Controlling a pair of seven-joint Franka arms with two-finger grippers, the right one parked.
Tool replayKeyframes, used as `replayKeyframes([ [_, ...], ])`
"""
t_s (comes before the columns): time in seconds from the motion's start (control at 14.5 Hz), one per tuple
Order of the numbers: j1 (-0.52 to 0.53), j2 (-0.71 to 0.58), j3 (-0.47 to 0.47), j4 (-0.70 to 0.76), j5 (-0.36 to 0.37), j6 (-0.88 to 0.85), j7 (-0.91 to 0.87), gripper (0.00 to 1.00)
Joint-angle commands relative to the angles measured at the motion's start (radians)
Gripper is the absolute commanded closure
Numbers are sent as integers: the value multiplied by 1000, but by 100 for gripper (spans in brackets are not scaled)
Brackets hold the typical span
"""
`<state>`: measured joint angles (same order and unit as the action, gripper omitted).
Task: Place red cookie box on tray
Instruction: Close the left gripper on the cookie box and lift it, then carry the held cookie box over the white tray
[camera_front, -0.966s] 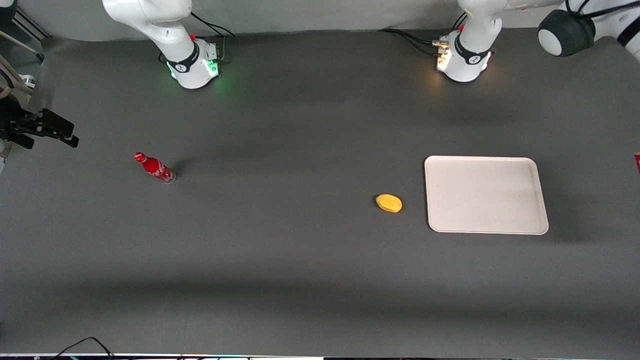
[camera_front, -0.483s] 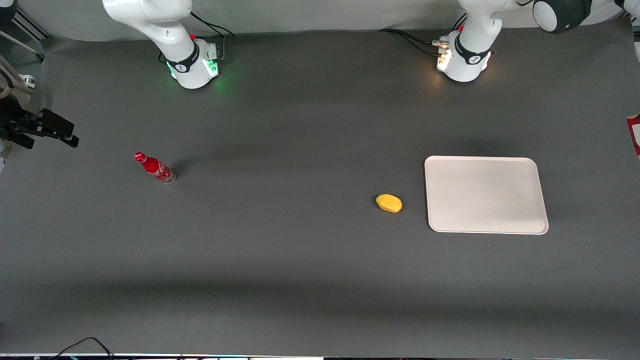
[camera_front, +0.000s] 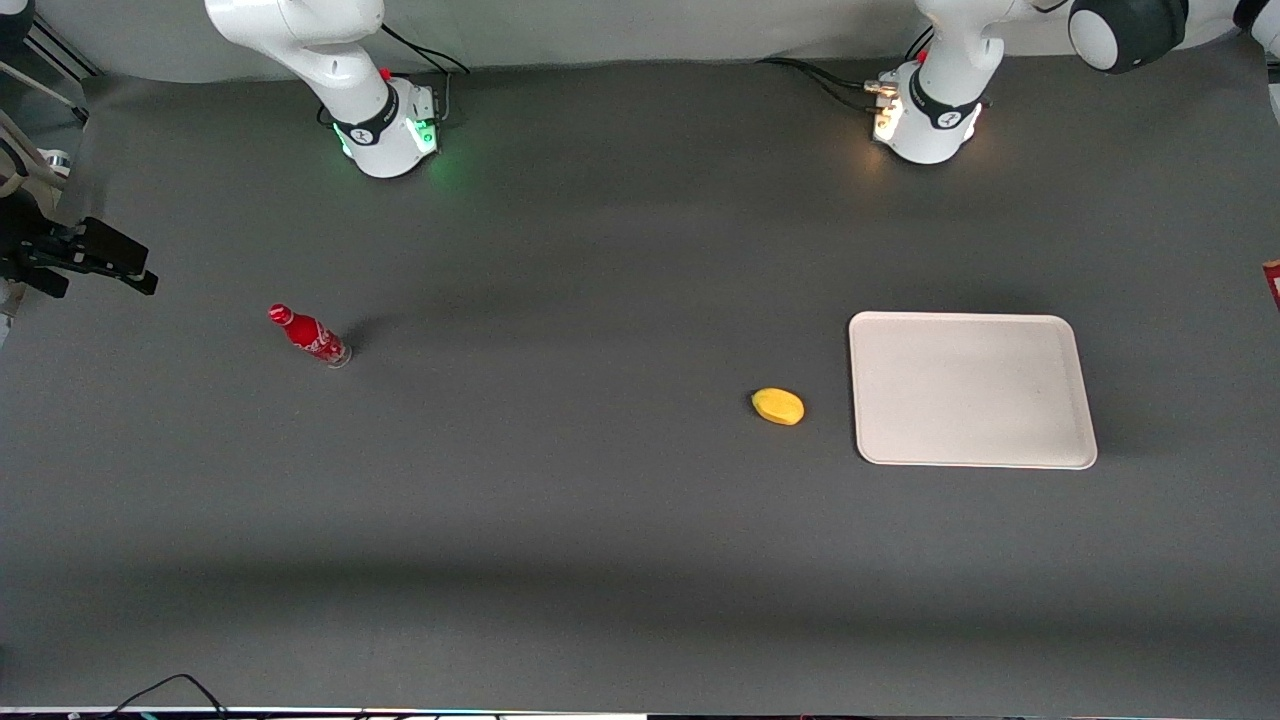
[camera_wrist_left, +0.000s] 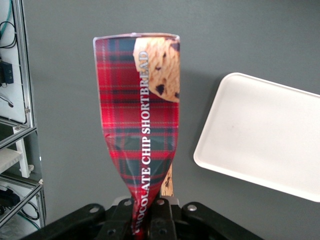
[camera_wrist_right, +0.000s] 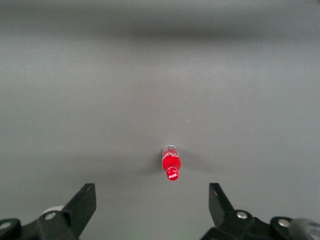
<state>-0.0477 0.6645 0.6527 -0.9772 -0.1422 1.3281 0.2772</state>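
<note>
Above the table's working-arm end, the gripper (camera_wrist_left: 148, 220) holds the box (camera_wrist_left: 140, 125) clear of the grey surface, its jaws pinched narrow on one end of the box so that the cardboard there is squeezed thin. From that clamped end the box's long axis runs straight away from the gripper, widening to its free end, where a cookie picture sits at one corner. White lettering, "CHOCOLATE CHIP SHORTBREAD", runs along the length of the red tartan face. The box hangs over bare table, beside the tray (camera_wrist_left: 260, 135) and not over it; a strip of grey shows between the two in the wrist view.

From the front, only a sliver of the box (camera_front: 1274, 282) shows at the frame's edge, toward the working arm's end, farther from the camera than the tray (camera_front: 970, 390). The tray lies flat with nothing on it. A yellow fruit (camera_front: 778, 406) rests just beside the tray, on the side facing the parked arm. A red bottle (camera_front: 309, 335) stands well apart, toward the parked arm's end.
</note>
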Motion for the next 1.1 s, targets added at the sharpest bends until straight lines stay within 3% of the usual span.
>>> replayKeyframes([
  [0.0, -14, -16, 1, -18, 1, 5, 5, 100],
  [0.28, -20, -89, -178, -177, 6, 9, -45, 100],
  [0.48, -23, -129, -309, -343, 16, 124, -75, 100],
  [0.76, -23, -166, -347, -636, 21, 443, -44, 100],
  [1.03, -11, -166, -343, -774, 21, 614, 62, 100],
])
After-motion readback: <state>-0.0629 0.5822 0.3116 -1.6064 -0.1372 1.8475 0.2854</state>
